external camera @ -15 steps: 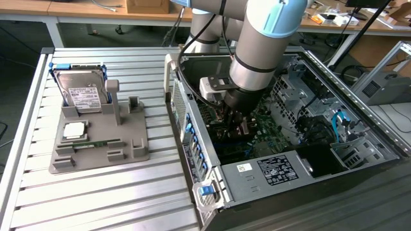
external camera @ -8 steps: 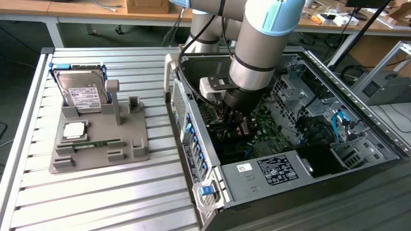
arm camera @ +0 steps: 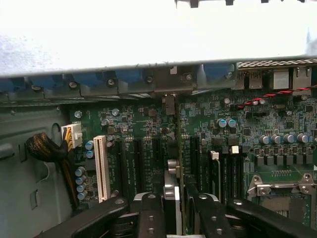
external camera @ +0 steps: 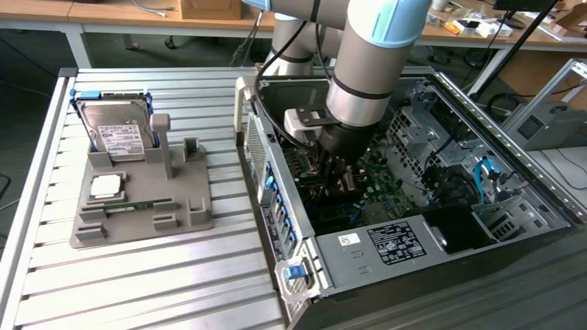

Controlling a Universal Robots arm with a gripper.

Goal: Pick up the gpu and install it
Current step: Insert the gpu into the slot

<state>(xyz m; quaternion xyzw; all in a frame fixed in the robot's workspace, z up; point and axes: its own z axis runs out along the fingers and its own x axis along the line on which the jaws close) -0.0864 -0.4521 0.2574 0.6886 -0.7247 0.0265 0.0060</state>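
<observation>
My gripper (external camera: pixel 341 184) reaches down into the open computer case (external camera: pixel 275 206), just above the green motherboard (external camera: pixel 381 175). In the wrist view the gpu (arm camera: pixel 179 163) appears edge-on as a thin upright card running from between my black fingers (arm camera: pixel 148 215) toward the case's rear wall. My gripper (arm camera: pixel 176 206) is shut on it. The card stands over the row of black expansion slots (arm camera: pixel 138 163), and its far end with the metal bracket (arm camera: pixel 170 105) meets the rear slot openings. Whether its edge sits in a slot I cannot tell.
A white slot (arm camera: pixel 100 168) and a bundle of cables (arm camera: pixel 47 148) lie beside the card. On the exterior view's left, a grey fixture (external camera: pixel 137 206) holds a hard drive (external camera: pixel 117 130) and a memory stick (external camera: pixel 133 204). The power supply (external camera: pixel 394 240) fills the case's near end.
</observation>
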